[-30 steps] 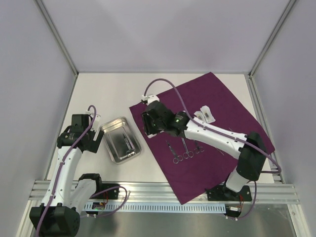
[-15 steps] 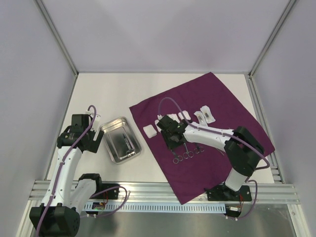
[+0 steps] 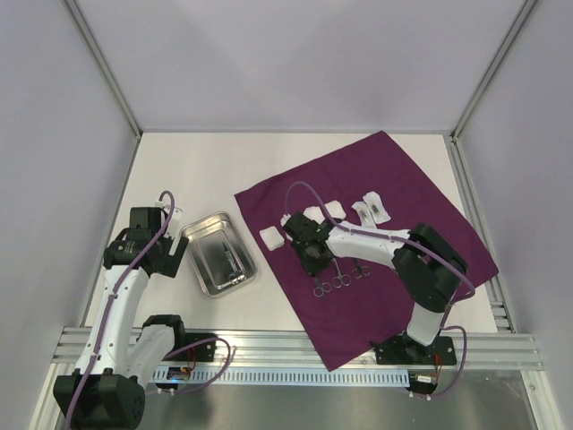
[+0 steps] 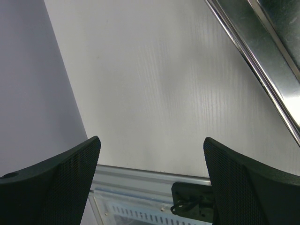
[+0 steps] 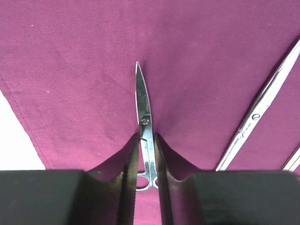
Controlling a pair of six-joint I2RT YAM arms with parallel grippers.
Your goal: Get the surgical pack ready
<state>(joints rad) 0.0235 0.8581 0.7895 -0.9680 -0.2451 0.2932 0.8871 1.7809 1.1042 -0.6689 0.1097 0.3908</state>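
Right wrist view: right gripper (image 5: 146, 138) clamps the scissors (image 5: 143, 98), which lie flat on the cloth (image 5: 70, 56) near its left edge. Tray (image 3: 193, 262) sits left of the cloth; left gripper (image 4: 152, 154), farther left, is spread wide.

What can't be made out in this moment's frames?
Handles of the scissors: right wrist view, partly hidden behind the right gripper.
Contents of the steel tray: top view, a slim instrument too small to tell its exact kind.
Rest of the steel tray: left wrist view, cut off by the edge; only its rim shows.
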